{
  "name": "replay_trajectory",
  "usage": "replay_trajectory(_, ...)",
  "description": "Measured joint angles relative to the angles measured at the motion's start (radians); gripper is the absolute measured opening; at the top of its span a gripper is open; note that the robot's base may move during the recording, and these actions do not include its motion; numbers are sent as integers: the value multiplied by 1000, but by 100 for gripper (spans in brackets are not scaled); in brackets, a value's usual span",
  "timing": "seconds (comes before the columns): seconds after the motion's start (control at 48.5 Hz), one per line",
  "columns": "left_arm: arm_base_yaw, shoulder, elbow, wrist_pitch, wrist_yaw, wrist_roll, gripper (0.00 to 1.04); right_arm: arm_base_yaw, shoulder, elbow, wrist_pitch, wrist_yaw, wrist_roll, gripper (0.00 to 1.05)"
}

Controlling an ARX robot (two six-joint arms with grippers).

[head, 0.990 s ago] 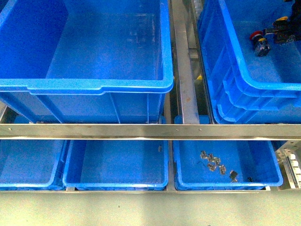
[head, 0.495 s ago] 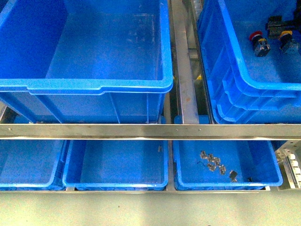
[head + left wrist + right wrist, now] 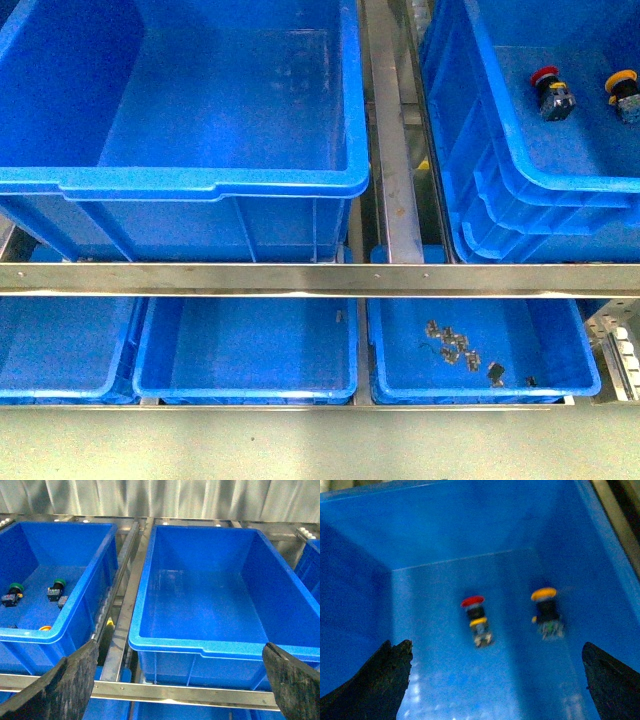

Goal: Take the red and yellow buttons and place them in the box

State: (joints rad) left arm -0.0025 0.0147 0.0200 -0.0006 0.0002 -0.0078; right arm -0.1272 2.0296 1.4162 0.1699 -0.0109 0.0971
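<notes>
On my front camera, the red button (image 3: 547,88) and the yellow button (image 3: 623,90) lie side by side on the floor of the box (image 3: 500,170), which sits right of the big empty crate (image 3: 200,185); neither tool shows here. My left wrist camera has the left tool (image 3: 177,680) spread wide, holding nothing, facing that empty crate (image 3: 220,647). My right wrist camera shows the right tool (image 3: 497,680) open above the box (image 3: 440,525), with the red button (image 3: 476,617) and the yellow button (image 3: 546,611) below it, blurred.

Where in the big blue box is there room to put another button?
The box floor is mostly bare. The red button and yellow button lie apart near the far end, with open floor between them and a wide free patch on the near side. It is crowded only right around those two.
</notes>
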Motion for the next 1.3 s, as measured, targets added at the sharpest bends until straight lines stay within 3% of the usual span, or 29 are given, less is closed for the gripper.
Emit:
replay_trajectory(0.083,0,0,0,0,0,0,97,8,-237,-346,64,1,128,99)
replay_trajectory(0.144,0,0,0,0,0,0,97,15,-398,-554,58,66,243,99)
replay_trajectory(0.248,0,0,0,0,0,0,97,26,-568,-714,4,161,367,99)
replay_trajectory(0.309,0,0,0,0,0,0,97,26,-604,-745,22,152,389,98)
replay_trajectory(0.433,0,0,0,0,-1,0,97,15,-597,-924,540,-62,170,80)
replay_trajectory(0.557,0,0,0,0,0,0,97,40,-654,-1074,825,-82,-12,57)
replay_trajectory(0.66,0,0,0,0,0,0,97,44,-743,-1131,838,-60,-58,39)
replay_trajectory(0.805,0,0,0,0,0,0,97,108,-867,-1239,797,5,-84,4)
replay_trajectory(0.97,0,0,0,0,0,0,97,123,-941,-1321,819,11,-91,4)
replay_trajectory(1.3,0,0,0,0,0,0,97,125,-1215,-1392,603,11,-91,4)
